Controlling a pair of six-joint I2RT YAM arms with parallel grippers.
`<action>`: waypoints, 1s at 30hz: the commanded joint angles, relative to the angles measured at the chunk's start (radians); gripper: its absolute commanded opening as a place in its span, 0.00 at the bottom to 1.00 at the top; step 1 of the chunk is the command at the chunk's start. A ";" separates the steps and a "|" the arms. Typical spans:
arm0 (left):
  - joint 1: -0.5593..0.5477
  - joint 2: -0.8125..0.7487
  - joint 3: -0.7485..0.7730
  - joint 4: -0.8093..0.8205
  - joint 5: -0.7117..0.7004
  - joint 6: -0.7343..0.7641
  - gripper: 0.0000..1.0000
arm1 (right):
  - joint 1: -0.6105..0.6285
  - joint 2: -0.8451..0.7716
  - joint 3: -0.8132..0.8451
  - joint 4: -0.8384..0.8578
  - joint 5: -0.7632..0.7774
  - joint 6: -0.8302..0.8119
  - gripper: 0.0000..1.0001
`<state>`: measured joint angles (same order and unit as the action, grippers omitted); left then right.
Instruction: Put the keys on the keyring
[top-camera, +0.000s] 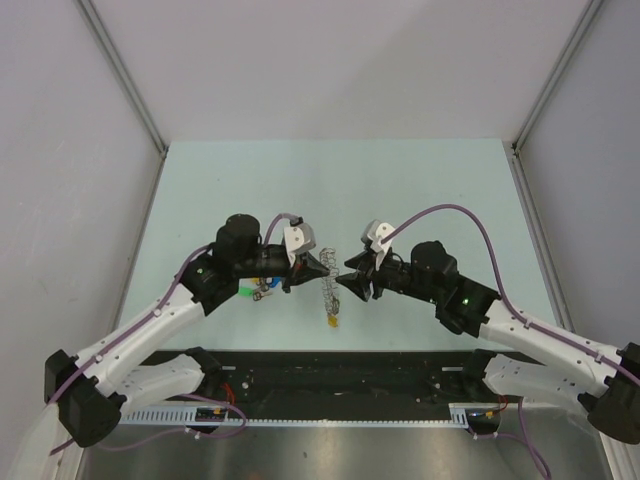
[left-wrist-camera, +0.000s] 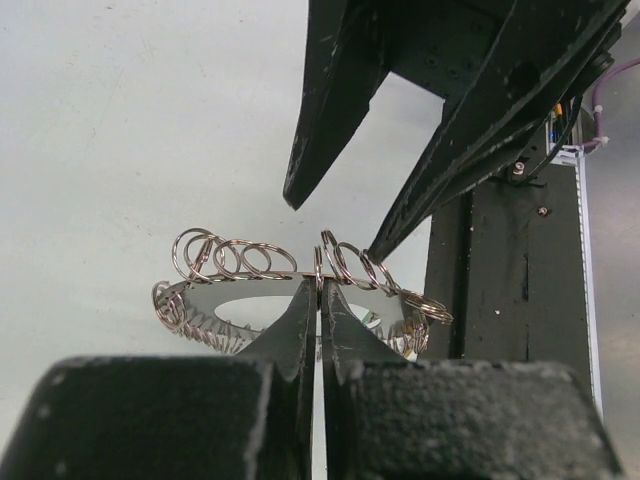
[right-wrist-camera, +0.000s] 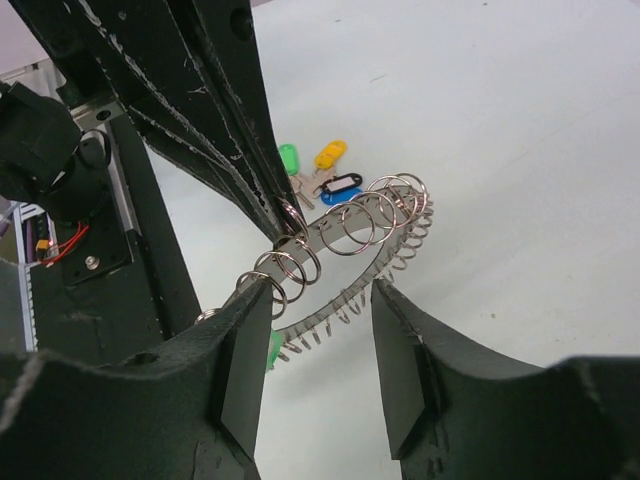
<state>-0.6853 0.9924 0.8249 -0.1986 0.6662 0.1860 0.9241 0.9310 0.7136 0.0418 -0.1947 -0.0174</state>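
The keyring (top-camera: 330, 293) is a silver band fringed with small split rings and hangs above the table between both arms. My left gripper (top-camera: 326, 268) is shut on its top edge, and the left wrist view shows the fingers pinching the band (left-wrist-camera: 205, 291). My right gripper (top-camera: 346, 283) is open, with its fingers (right-wrist-camera: 240, 345) just to the right of the keyring; the left pad is close to the split rings. The keys (top-camera: 258, 290), with green, yellow and blue tags (right-wrist-camera: 338, 186), lie loose on the table under the left arm.
A yellow tag (top-camera: 333, 320) and a green tag (right-wrist-camera: 273, 347) hang from the keyring's lower part. The black base rail (top-camera: 330, 375) runs along the near table edge. White walls with aluminium posts (top-camera: 125, 80) enclose the pale green table (top-camera: 420, 190).
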 joint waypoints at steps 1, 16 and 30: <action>-0.003 -0.038 0.037 0.037 0.044 0.036 0.00 | 0.005 0.022 0.032 0.084 -0.089 0.007 0.50; -0.003 -0.043 0.028 0.054 -0.010 0.029 0.00 | 0.005 -0.011 0.064 -0.084 -0.472 -0.114 0.26; -0.003 -0.098 -0.003 -0.039 0.180 0.273 0.00 | 0.085 -0.146 0.034 -0.057 0.061 -0.099 0.43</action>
<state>-0.6853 0.9321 0.8196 -0.2325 0.7456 0.3420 0.9707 0.7906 0.7372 -0.0811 -0.2852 -0.1074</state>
